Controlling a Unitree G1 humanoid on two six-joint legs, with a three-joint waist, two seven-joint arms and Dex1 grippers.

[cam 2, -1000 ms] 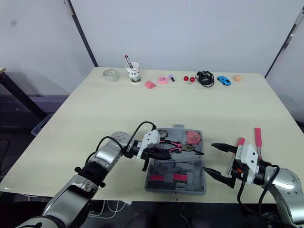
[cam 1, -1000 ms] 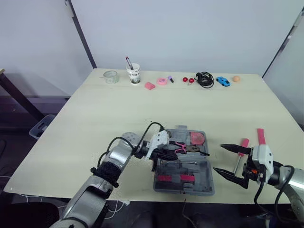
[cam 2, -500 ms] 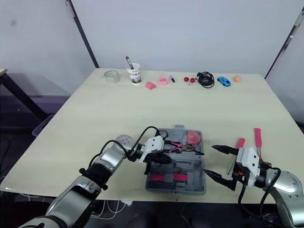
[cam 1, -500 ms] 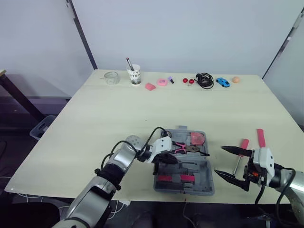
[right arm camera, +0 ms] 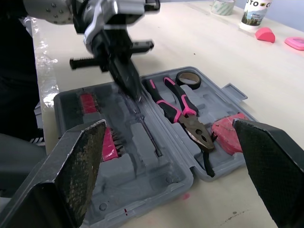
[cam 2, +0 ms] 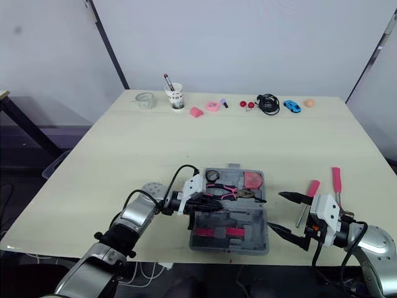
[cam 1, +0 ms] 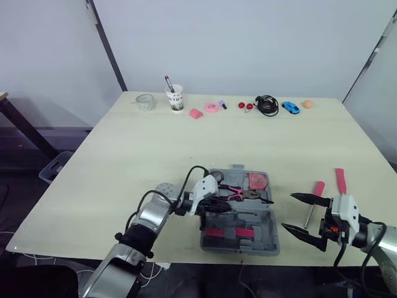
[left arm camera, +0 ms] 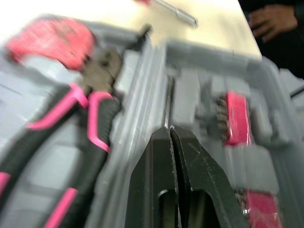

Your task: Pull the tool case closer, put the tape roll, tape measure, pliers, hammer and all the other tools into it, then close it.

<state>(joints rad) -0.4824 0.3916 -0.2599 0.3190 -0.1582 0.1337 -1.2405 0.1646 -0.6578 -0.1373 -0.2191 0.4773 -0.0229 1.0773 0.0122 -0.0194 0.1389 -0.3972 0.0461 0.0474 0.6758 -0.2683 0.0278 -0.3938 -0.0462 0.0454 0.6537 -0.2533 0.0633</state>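
Open grey tool case [cam 1: 263, 233] sits near the front edge of a pale table [cam 1: 155, 143]. Inside are pink-handled pliers [cam 1: 239, 193], a pink tape measure [cam 1: 258, 180] and a black tape roll [cam 2: 212, 176]. L gripper [left arm camera: 170, 133] hovers over the case's middle, fingers pressed together w/ nothing visible between them. R gripper [cam 1: 288, 211] is just beside the case, fingers spread wide, empty. Near it lie a pink-handled tool [cam 1: 313, 198] w/ a thin metal shaft and a second pink tool [cam 1: 340, 180]. Both are prob. light and rigid; the shaft looks slick, so grip the handle.
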